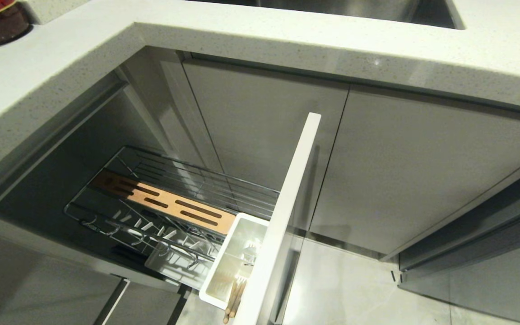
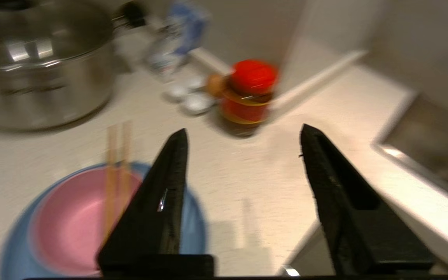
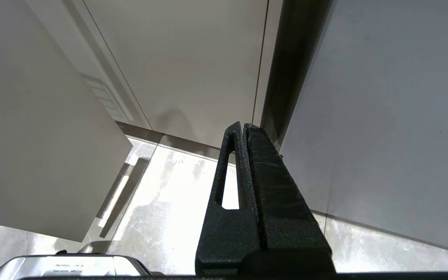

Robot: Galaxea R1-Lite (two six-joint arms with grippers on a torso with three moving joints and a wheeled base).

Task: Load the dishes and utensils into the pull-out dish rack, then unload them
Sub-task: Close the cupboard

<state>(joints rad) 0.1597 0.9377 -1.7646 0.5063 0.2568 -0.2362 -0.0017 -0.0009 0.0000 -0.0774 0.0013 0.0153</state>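
Item: left gripper (image 2: 243, 134), black, two tapered fingers, standing apart with nothing between them; it hangs over the pale speckled countertop (image 2: 247, 186), out of the head view.

Item: pair of slim light wooden chopsticks (image 2: 116, 175), lying across the small deep pink bowl (image 2: 72, 221), which sits on the large flat light-blue plate (image 2: 191, 217). This stack lies off to the side of the left gripper, beyond one finger, not between them. The chopsticks' long axis runs roughly parallel to the fingers, though blur makes this uncertain.

Item: chrome wire pull-out dish rack (image 1: 174, 212), drawn out below the counter; white utensil cup (image 1: 233, 262) already holds wooden sticks and what may be a fork.

Item: right gripper (image 3: 245, 128), clenched, empty, parked low by the cabinet fronts, far from the dishes.

Judgement: the left arm is nearer; a sideways shift precedes any grasp.
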